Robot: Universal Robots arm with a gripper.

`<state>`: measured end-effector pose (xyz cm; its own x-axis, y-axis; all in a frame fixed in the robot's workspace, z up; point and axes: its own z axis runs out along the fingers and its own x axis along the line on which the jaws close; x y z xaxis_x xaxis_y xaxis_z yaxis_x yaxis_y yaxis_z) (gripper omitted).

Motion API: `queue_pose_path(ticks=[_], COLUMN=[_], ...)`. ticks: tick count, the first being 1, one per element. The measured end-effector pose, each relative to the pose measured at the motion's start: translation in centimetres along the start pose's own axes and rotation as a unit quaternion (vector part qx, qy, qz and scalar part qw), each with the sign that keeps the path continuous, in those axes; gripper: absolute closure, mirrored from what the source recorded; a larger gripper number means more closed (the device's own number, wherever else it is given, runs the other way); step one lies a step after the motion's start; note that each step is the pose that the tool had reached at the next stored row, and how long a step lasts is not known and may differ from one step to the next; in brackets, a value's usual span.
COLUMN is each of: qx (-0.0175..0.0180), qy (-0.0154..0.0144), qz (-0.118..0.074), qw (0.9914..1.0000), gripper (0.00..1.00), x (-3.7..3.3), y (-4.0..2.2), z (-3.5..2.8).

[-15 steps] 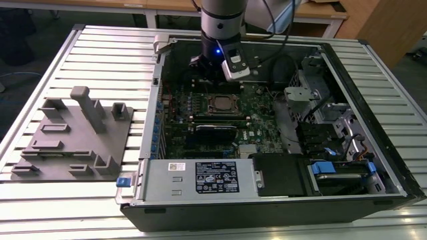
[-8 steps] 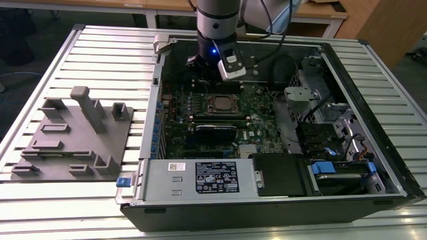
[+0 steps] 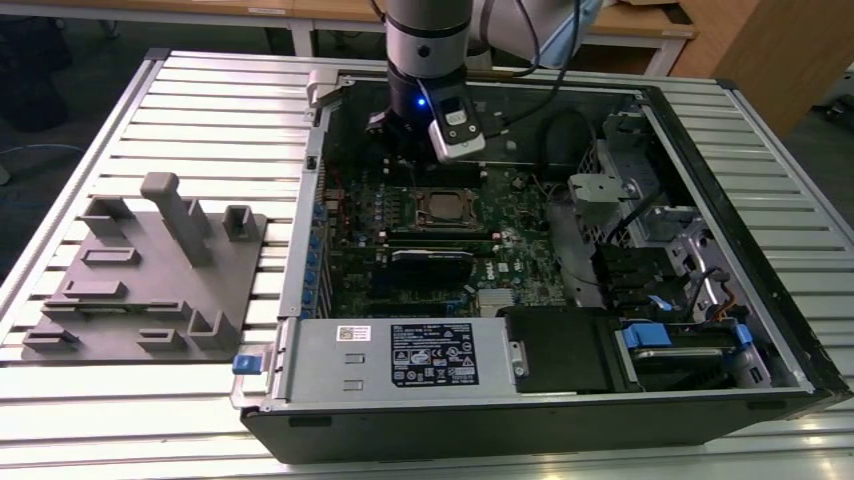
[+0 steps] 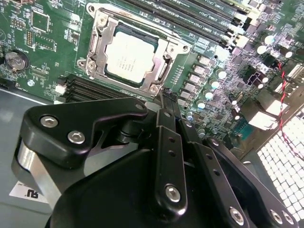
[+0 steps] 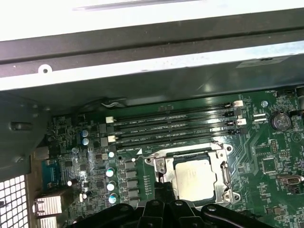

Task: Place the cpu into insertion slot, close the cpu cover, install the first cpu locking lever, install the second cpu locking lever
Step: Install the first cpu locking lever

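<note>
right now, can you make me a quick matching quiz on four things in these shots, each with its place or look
Things:
1. cpu
2. cpu cover
3. coin battery
4. grey fixture block

Descriptions:
a. outside the computer case, on the exterior view's left
b. round and silver, on the green board
c. lying flat as a metal frame around the chip
d. square pale top showing through the frame's window

Pairs: 1-d, 2-c, 3-b, 4-a

Robotics workshop | slatted metal bench (image 3: 200, 100) | open computer case (image 3: 534, 425) | robot arm (image 3: 427, 40)
</note>
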<state>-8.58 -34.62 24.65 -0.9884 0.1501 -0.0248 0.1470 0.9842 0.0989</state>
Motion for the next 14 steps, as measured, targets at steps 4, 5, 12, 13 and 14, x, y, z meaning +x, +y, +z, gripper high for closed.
queue_pose_path(ticks=[4, 5, 12, 13, 14], qx=[-0.0165, -0.0205, -0.0247, -0.0247, -0.0247], qy=[0.0024, 0.0030, 0.0036, 0.0036, 0.0035], qz=[0.001, 0.001, 0.001, 0.001, 0.001], qw=[0.99986, 0.99978, 0.99969, 0.99969, 0.99969], gripper=[0.89, 0.89, 0.89, 0.89, 0.89], x=[-0.01, -0.01, -0.01, 0.03, 0.10], y=[-0.11, -0.14, -0.16, -0.16, -0.18], z=[0.00, -0.01, -0.01, -0.01, -0.01])
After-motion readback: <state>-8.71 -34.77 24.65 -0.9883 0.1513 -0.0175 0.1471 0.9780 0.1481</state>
